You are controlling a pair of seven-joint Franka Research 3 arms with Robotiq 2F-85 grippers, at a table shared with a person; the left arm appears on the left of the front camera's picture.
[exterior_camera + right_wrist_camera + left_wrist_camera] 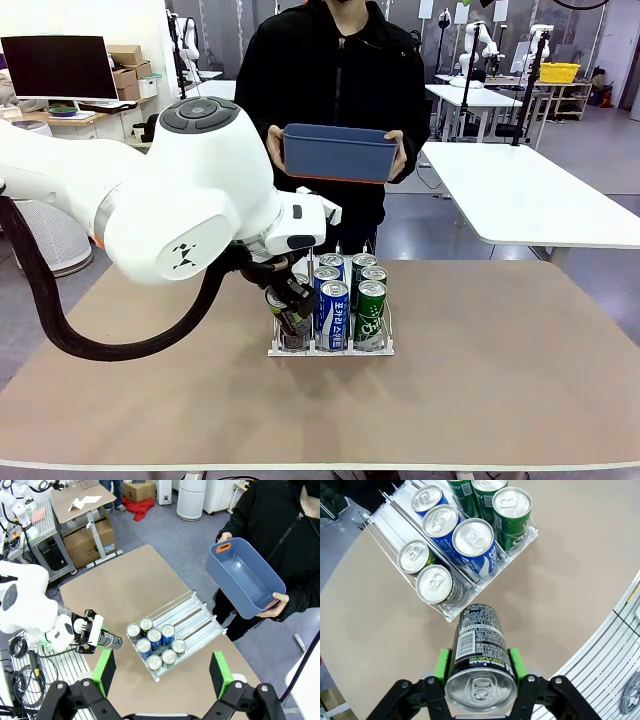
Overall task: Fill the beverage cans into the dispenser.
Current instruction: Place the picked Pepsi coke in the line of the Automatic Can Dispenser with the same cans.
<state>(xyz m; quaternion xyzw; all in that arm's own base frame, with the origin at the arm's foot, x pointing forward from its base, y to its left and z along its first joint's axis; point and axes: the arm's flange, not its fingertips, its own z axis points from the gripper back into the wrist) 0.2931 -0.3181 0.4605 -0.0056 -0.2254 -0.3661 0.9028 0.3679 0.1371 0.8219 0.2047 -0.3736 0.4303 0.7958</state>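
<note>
The left claw [479, 672] pinches a black can [479, 647] at a tilt, just off the front corner of the clear rack [451, 615], which sits mid-desk [480, 380] holding eight upright cans [472, 542]. The right claw [162, 672] hangs spread above. A person holds a blue bin [338, 152] beyond the far edge.

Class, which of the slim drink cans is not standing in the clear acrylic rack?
The black can, tilted in the left gripper; all the others stand upright inside the clear acrylic rack.
</note>
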